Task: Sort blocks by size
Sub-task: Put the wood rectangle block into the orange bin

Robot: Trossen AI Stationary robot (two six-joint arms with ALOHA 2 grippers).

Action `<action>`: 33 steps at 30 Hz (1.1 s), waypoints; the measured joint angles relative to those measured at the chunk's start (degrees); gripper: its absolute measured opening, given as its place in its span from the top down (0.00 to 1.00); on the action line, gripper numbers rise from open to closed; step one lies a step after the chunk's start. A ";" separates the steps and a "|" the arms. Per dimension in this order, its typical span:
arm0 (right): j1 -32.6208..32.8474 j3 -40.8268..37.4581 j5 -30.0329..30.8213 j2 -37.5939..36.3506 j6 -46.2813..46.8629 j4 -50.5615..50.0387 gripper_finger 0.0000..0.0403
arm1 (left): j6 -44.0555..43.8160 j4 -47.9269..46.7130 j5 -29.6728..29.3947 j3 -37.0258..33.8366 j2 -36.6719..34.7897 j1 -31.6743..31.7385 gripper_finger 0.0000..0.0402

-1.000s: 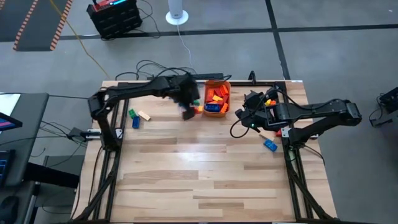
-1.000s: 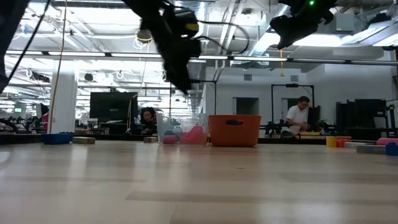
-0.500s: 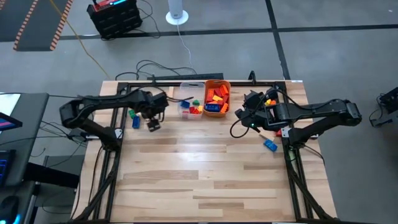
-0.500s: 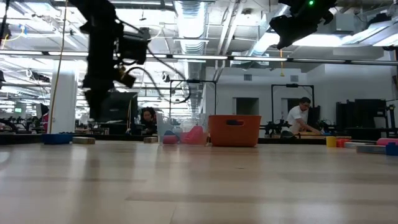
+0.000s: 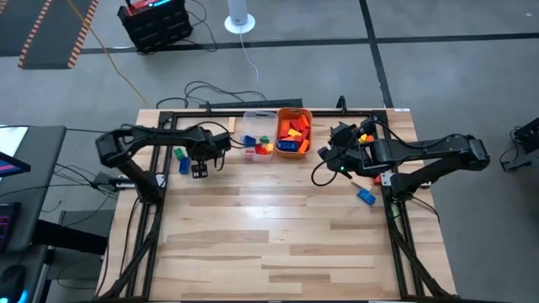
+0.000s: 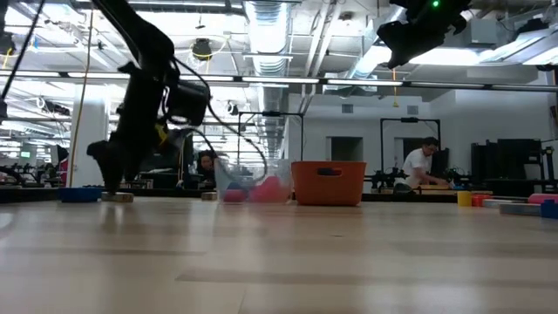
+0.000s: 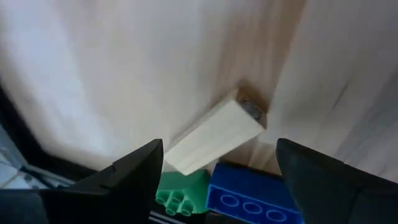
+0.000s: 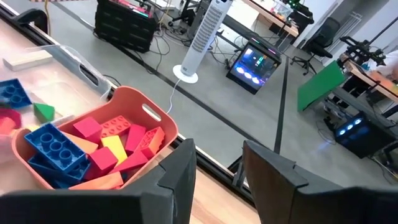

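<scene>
While plenty sits sorted already, more remains: orange tub (image 5: 294, 135) at upper centre of the high view packed with big red, orange, yellow and blue bricks, clear tub (image 5: 258, 145) just beside it holding a few small pieces. Still loose at upper left: plain wood bar (image 7: 214, 138), green block (image 7: 181, 193) and blue brick (image 7: 255, 199), bunched close together. Also loose at right of centre: a blue block (image 5: 365, 196) near the right arm's base. Roughly past halfway, at a guess.

Left gripper (image 5: 200, 165) now low over that upper-left cluster, jaws spread wide around the wood bar, nothing held. Swung there from beside the tubs a second ago and dropped close to the tabletop. Right gripper (image 5: 337, 153) parked up high right of the orange tub, unmoved, jaws apart and empty.
</scene>
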 joint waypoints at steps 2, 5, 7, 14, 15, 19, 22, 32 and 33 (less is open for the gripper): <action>0.02 0.00 0.02 0.00 -0.07 -0.04 0.59 | 2.28 -0.19 0.00 0.00 2.17 -0.01 0.24; 0.02 0.00 0.02 0.00 -0.05 -0.07 0.59 | 5.98 -0.10 0.02 0.05 5.07 0.00 0.24; 0.00 0.00 0.02 0.00 -0.04 -0.09 0.59 | 7.10 -0.04 -0.10 0.23 6.26 -0.02 0.25; 0.02 0.00 0.02 0.00 -0.02 -0.22 0.59 | 8.14 0.77 0.20 1.19 6.88 -0.02 0.36; 0.01 0.00 0.02 0.00 -0.02 -0.22 0.59 | 8.72 0.94 0.23 1.34 6.88 -0.02 0.39; 0.13 0.00 0.04 0.00 -0.02 -0.22 0.59 | 10.11 1.98 0.38 1.38 6.92 -0.02 0.57; 0.13 0.00 0.04 0.00 -0.02 -0.20 0.59 | 10.15 2.85 0.32 1.40 6.92 -0.22 0.72; 0.13 0.00 0.04 0.00 0.02 -0.20 0.59 | 8.79 3.33 1.55 2.29 5.94 -0.36 0.77; 0.13 0.00 0.04 0.00 0.04 -0.19 0.59 | 8.61 3.41 2.31 3.07 5.57 -0.42 0.76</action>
